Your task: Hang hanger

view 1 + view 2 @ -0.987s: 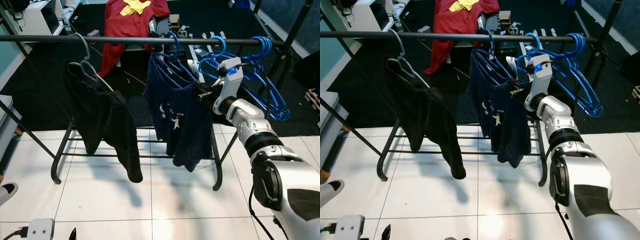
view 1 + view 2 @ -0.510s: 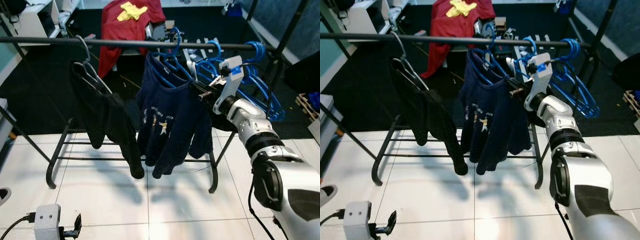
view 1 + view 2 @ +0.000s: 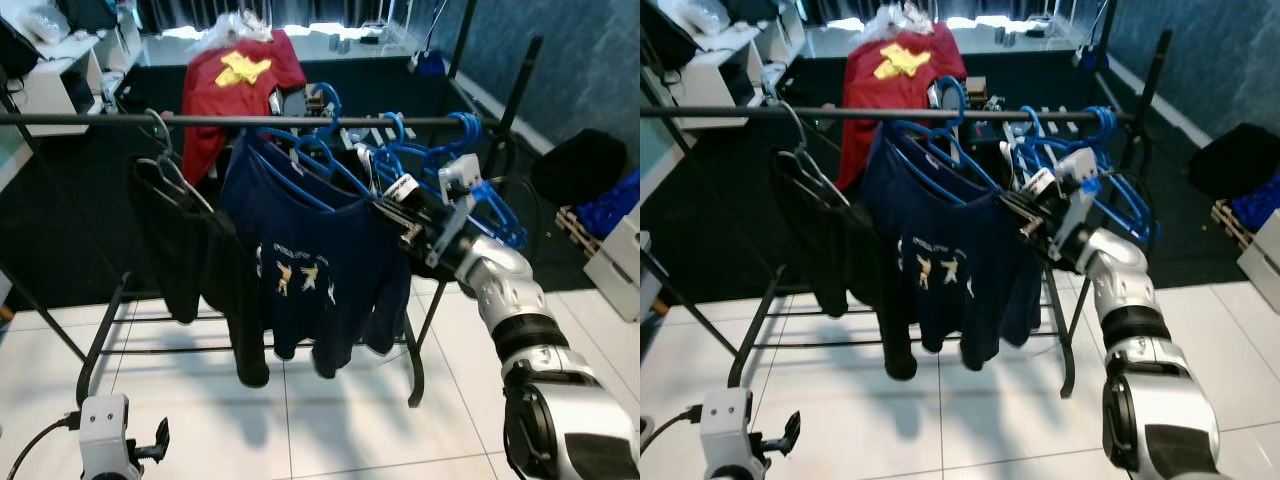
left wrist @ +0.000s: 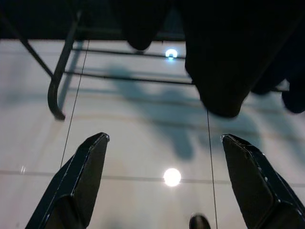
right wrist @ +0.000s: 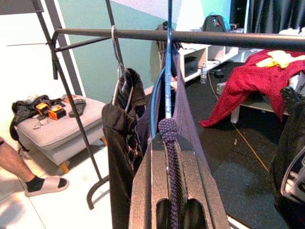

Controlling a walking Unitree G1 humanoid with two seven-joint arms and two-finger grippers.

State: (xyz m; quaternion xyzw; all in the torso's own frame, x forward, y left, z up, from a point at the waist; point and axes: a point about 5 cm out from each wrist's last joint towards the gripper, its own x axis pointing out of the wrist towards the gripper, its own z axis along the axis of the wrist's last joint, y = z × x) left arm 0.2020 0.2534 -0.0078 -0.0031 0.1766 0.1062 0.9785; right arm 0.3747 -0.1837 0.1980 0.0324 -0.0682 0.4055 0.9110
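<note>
Pinching the navy shirt (image 3: 320,270) at its shoulder, the right tool (image 3: 392,212) is clamped closed beside the blue hanger (image 3: 300,170).

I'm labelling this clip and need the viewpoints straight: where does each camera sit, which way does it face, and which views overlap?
Left eye: on the head, looking forward and down at the rail and navy shirt; right arm shows.
Right eye: same head, same scene; right hand at the shirt's shoulder.
Left wrist: on the low left arm, facing the floor; left hand open, fingers apart.
Right wrist: looks along the right hand's fingers, shut on the shirt, towards the rail.
Shared: both eyes and the right wrist see rail, navy shirt and black garment.
</note>
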